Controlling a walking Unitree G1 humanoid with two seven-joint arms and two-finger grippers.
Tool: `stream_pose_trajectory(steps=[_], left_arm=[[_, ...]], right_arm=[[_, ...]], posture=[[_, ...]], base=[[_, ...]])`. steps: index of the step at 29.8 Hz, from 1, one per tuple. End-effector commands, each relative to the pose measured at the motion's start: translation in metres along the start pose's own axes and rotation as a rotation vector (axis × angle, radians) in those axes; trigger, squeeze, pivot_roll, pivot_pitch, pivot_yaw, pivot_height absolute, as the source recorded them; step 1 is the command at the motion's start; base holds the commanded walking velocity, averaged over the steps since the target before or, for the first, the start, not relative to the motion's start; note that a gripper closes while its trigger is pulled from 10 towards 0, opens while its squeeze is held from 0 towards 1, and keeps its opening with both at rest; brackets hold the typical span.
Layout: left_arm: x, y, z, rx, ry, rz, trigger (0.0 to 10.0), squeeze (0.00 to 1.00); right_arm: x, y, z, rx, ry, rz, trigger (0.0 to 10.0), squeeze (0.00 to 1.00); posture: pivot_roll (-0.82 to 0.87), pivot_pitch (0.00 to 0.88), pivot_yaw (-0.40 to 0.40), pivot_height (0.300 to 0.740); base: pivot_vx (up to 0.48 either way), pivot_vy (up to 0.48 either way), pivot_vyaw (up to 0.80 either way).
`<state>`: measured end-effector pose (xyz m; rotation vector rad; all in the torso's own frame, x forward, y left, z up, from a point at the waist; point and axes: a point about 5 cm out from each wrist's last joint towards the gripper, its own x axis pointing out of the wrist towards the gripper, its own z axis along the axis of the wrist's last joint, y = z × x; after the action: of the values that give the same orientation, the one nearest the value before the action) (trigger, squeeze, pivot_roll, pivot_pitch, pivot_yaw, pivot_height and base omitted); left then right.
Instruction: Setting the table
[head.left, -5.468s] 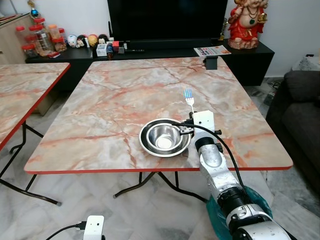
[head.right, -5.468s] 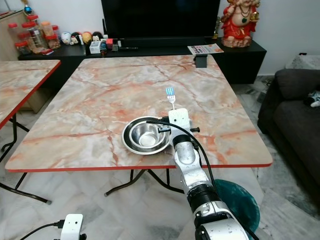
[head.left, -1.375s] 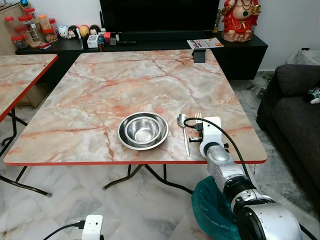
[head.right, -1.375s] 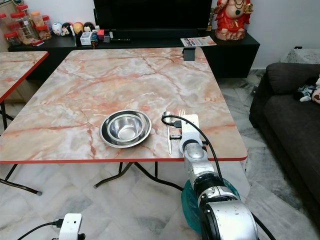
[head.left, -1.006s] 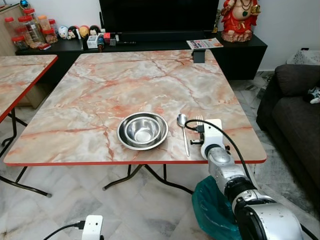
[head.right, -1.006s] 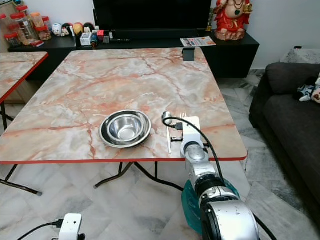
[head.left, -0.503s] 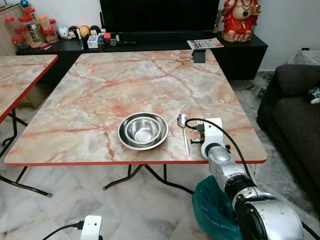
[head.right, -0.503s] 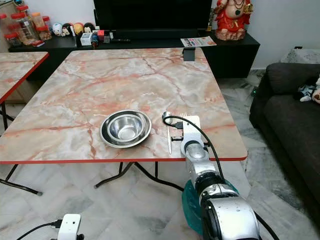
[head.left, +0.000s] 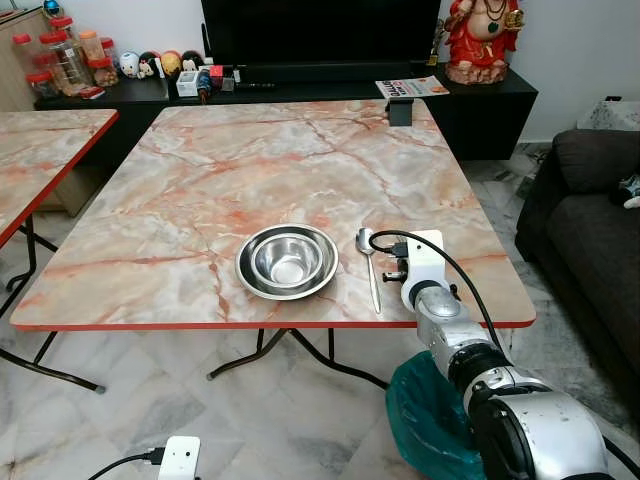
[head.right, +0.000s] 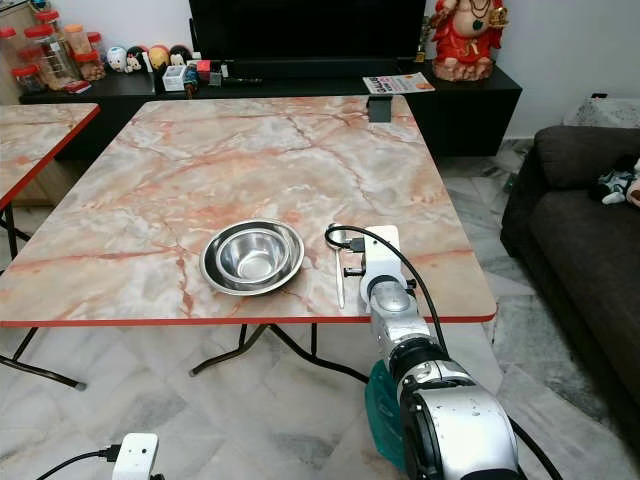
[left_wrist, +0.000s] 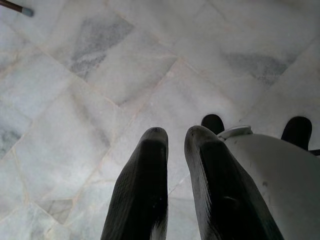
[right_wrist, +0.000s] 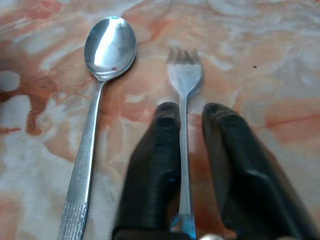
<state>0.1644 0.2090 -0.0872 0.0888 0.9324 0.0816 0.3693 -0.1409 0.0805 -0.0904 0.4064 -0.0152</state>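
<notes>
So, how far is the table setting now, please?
Done: the nested round steel bowls sit near the marble table's front edge, and the long steel spoon lies beside them. In hand: the steel fork lies flat next to the spoon, its handle between the right end effector's slightly parted fingers. Left: release the fork and withdraw. The left end effector hangs idle over the floor.

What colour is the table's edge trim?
Red, running along the table edge; clearest in the left eye view.
</notes>
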Motion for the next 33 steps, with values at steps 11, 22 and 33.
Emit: stream_pose_trajectory(steps=[11,22,33], left_arm=[[-0.003,0.009,-0.008,-0.002,0.013,0.018,10.0,0.00],[-0.002,0.009,-0.004,-0.019,-0.016,0.009,10.0,0.00],[-0.001,0.010,0.002,-0.022,-0.034,0.013,10.0,0.00]], right_arm=[[0.000,0.002,0.000,0.008,0.008,-0.016,10.0,0.00],[-0.010,0.015,0.080,-0.064,-0.455,-0.057,10.0,0.00],[-0.030,0.071,0.051,-0.125,-0.536,0.206,10.0,0.00]], posture=[[0.05,0.004,0.031,0.740],[0.04,0.002,0.037,0.740],[0.03,0.000,0.040,0.740]], base=[[0.000,0.000,0.00],[0.000,0.000,0.00],[0.000,0.000,0.00]])
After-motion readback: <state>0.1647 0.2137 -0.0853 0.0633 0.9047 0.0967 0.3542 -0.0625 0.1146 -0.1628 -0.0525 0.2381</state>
